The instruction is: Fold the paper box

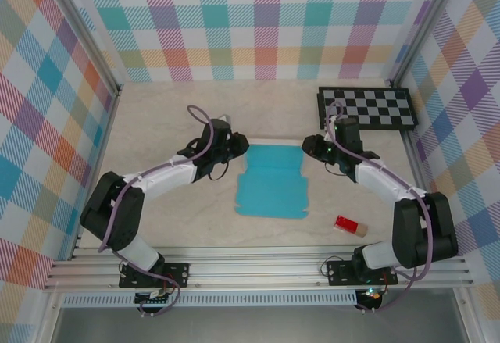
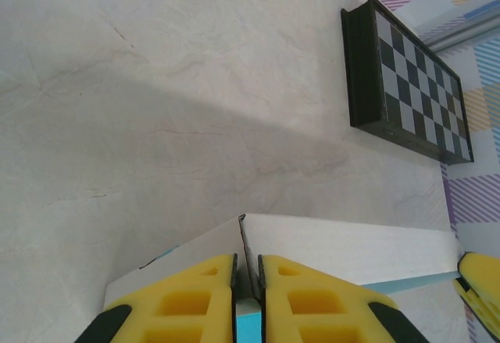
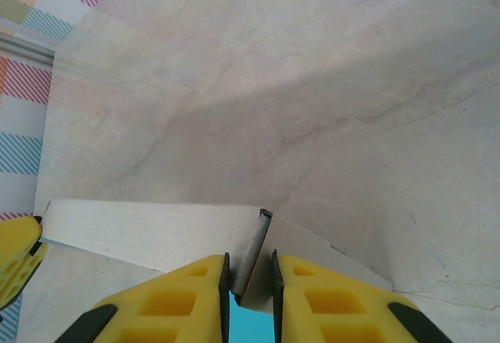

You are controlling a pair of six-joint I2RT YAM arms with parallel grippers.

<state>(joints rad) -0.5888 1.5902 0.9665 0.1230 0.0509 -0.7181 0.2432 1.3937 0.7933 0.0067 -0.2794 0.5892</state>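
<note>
Progress: early, far wall and both side walls folded up. Left gripper (image 2: 248, 269) has its fingers pressed together on thin card, pinching the far-left corner of the box (image 1: 272, 187). Right gripper (image 3: 250, 269) does the same at the far-right corner, card edge sandwiched between its pads. Between them the far flap is tipped up off the table, white face showing in both wrist views. The side walls stand up too, teal side in.

My read: far wall and both side walls raised. Both side walls up, no tabs tucked, nothing closed. Most of the job is left.

Position: box sits left of the checkerboard (image 1: 366, 108) and nearer the arm bases than it, apart from it, not touching.

Orientation: the outline looks close to square from above, so I can't call a clear long axis for the whole sheet. The raised flap's long edge runs left-right, roughly parallel to the checkerboard's long side. The notched, tabbed edge points away from the checkerboard, toward the bases. Flap's white face points at the back wall.
</note>
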